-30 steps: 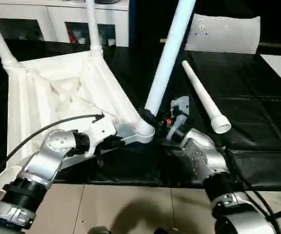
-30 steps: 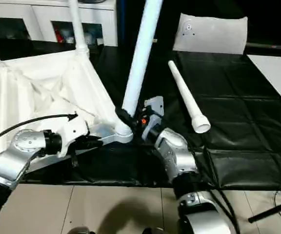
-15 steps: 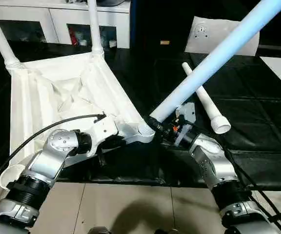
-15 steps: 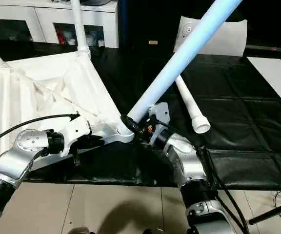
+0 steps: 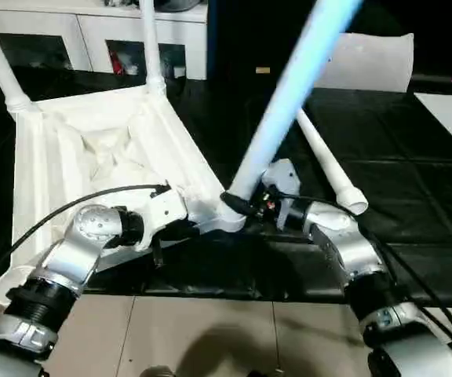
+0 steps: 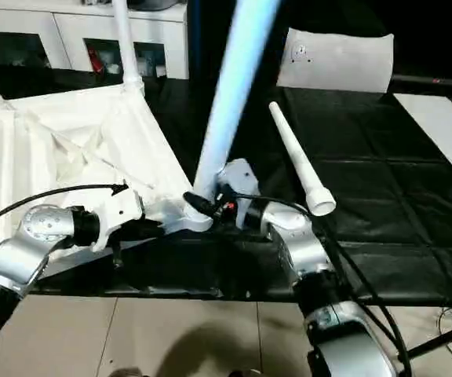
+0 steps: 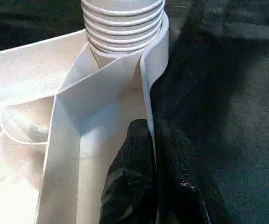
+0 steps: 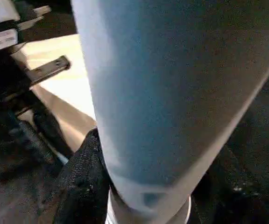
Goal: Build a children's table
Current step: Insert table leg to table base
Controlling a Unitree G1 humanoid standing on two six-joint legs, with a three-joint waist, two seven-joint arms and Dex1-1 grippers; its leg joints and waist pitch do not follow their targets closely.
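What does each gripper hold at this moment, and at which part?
The left gripper pinches the side wall of the upside-down white plastic tabletop near its corner socket. The right gripper clamps the long white tubular leg at its lower end.

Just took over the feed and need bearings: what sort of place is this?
Likely an indoor lab or workshop: a black-sheeted workbench, white cabinets behind it, a tiled floor.

Loose leg (image 5: 326, 163) right of tabletop (image 5: 92, 157) (inverted)
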